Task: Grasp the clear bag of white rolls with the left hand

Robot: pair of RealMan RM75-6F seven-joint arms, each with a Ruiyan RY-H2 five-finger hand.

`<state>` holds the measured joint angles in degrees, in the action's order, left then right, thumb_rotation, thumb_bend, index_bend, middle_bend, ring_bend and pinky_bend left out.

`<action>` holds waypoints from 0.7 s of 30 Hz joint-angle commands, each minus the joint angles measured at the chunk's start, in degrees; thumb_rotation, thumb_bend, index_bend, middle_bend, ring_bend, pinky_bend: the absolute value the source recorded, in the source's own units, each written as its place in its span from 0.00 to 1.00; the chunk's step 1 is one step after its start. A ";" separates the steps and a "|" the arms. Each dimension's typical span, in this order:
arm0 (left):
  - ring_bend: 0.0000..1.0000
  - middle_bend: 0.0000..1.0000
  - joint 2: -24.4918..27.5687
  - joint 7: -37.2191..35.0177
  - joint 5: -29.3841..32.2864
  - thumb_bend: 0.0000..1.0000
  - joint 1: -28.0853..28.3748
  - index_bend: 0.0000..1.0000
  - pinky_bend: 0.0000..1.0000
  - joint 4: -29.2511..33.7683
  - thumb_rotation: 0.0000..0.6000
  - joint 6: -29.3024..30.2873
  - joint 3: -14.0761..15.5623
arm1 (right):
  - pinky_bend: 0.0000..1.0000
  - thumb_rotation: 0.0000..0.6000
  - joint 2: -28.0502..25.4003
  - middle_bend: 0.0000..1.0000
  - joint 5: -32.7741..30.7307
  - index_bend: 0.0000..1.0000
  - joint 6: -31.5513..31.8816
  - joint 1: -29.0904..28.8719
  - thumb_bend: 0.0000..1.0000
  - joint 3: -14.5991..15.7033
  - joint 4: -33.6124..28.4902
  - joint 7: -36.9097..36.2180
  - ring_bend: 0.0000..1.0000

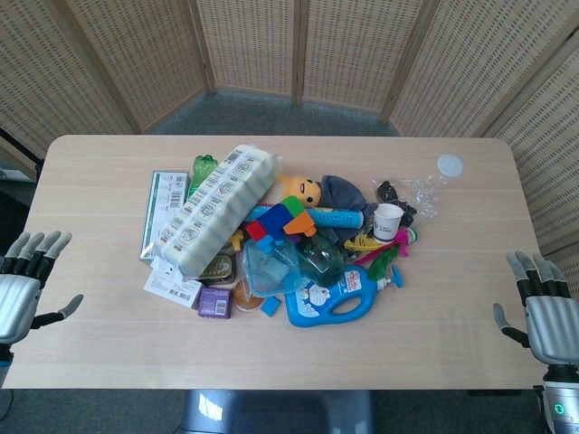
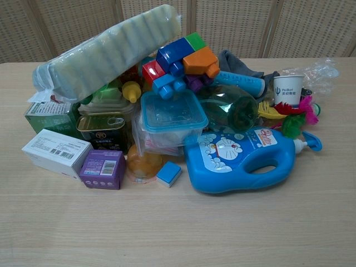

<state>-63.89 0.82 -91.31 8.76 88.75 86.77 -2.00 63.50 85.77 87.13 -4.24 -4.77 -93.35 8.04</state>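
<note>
The clear bag of white rolls (image 1: 217, 206) is a long package lying slantwise on top of the left side of the pile, with printed labels on it. In the chest view the bag of rolls (image 2: 105, 53) slopes up from lower left to upper right above the other items. My left hand (image 1: 25, 282) hangs open at the table's left edge, far from the bag, fingers spread. My right hand (image 1: 543, 312) is open too, at the table's right edge. Neither hand shows in the chest view.
Under and beside the bag lie a green box (image 1: 163, 206), a white carton (image 2: 55, 152), a purple box (image 2: 102, 169), a tin (image 2: 104, 129) and a clear blue-lidded tub (image 2: 170, 119). A blue detergent bottle (image 2: 242, 158), toy blocks (image 2: 181, 62) and a paper cup (image 2: 288, 89) sit to the right.
</note>
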 commanded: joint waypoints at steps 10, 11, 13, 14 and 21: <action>0.00 0.00 -1.30 -0.37 -0.22 0.29 0.55 0.00 0.00 -1.79 0.76 -0.77 0.14 | 0.00 0.83 0.02 0.00 0.15 0.01 0.02 -0.19 0.42 -0.19 -0.89 1.32 0.00; 0.00 0.00 -1.50 -0.23 -0.35 0.29 0.57 0.00 0.00 -2.05 0.76 -0.74 0.19 | 0.00 0.82 0.09 0.00 0.09 0.01 0.07 -0.15 0.42 -0.20 -0.89 1.34 0.00; 0.00 0.00 -2.01 -0.12 -0.69 0.29 0.67 0.00 0.00 -2.58 0.75 -0.94 0.45 | 0.00 0.82 0.20 0.00 0.05 0.01 0.07 -0.14 0.42 -0.21 -0.88 1.37 0.00; 0.00 0.00 -2.60 -0.07 -1.05 0.29 0.78 0.00 0.00 -3.17 0.75 -1.01 0.63 | 0.00 0.82 0.27 0.00 0.07 0.01 0.05 -0.14 0.42 -0.18 -0.84 1.42 0.00; 0.00 0.00 -8.40 1.87 -2.23 0.29 1.67 0.00 0.00 -8.05 0.74 -1.03 0.60 | 0.00 0.83 0.07 0.00 0.36 0.01 0.30 0.01 0.42 -0.08 -1.02 1.47 0.00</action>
<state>-70.93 2.02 -93.14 9.99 81.94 85.78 -1.28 63.58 86.11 87.43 -4.24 -4.85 -94.36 9.52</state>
